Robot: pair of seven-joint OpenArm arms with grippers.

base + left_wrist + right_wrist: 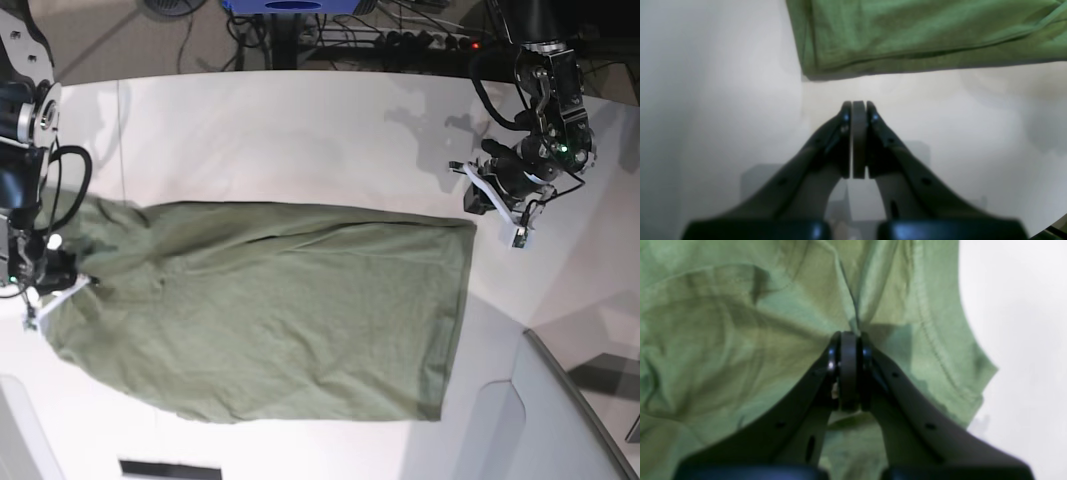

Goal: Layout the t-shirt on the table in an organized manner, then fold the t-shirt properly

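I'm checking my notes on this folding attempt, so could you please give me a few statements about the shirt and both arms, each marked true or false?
1. The right gripper is shut with its fingers pinching a fold of the t-shirt. True.
2. The left gripper is holding the shirt's hem. False: its fingers are shut on nothing, over bare table, apart from the cloth's corner.
3. The t-shirt lies spread on the table as one long shape. True.
4. The shirt is already folded into a small square. False: it is laid out at full length, with wrinkles.
5. Both arms are gripping cloth. False: only the right one is.
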